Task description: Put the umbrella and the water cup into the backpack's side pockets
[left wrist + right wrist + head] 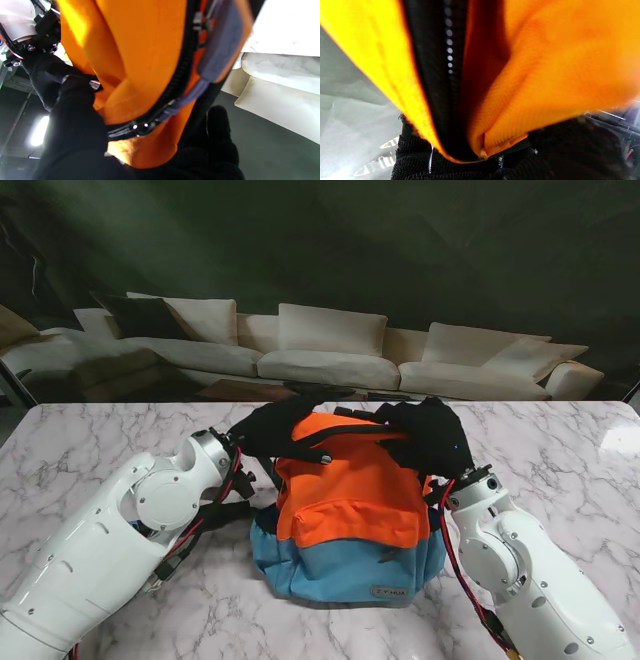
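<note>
White marble with grey veins forms the table, and a pale sofa sits behind it against a dark wall. Standing upright at the middle of the table is the backpack, orange over most of its body and light blue along the bottom, with a black zipper running across its top. Both black-gloved hands are at the upper corners of the bag: the left hand is starting to close its open fingers around the orange fabric beside the zipper, and the right hand bunches the fabric at the opposite corner, fingers curled tight. White robot arms reach in from both near corners. Umbrella and cup cannot be seen in any view.
</note>
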